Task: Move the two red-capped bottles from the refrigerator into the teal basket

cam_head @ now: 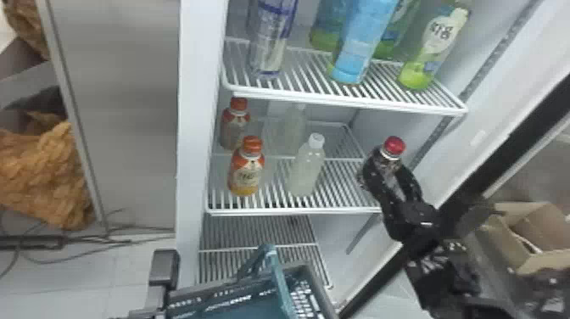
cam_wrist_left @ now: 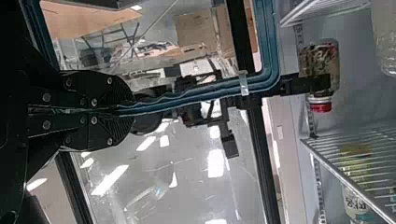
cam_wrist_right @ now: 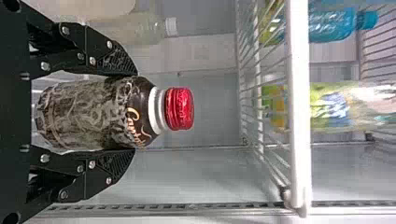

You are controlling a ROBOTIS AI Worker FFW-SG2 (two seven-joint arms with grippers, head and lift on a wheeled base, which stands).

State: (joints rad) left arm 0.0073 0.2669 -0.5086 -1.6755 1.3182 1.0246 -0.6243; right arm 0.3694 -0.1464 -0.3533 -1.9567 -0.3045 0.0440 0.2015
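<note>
Red-capped bottle (cam_wrist_right: 91, 114) is sitting upright between the fingers of the right gripper (cam_head: 392, 182), which is grasping its body. Left gripper (cam_wrist_left: 128, 111) is clenching the teal basket's (cam_head: 237, 306) handle. A white-capped bottle (cam_head: 306, 172) is standing just left of the right gripper.

Gold script is curling over the dark label (cam_wrist_right: 131, 105) of the red-capped bottle (cam_wrist_right: 84, 116), lower than the upper shelf (cam_head: 339, 102). On that shelf, bold dark characters are standing on the pale label (cam_head: 441, 36) of a green-bottomed bottle (cam_head: 415, 80). Below the shelf, small dark print is marking the front orange-capped bottle (cam_head: 247, 176).
</note>
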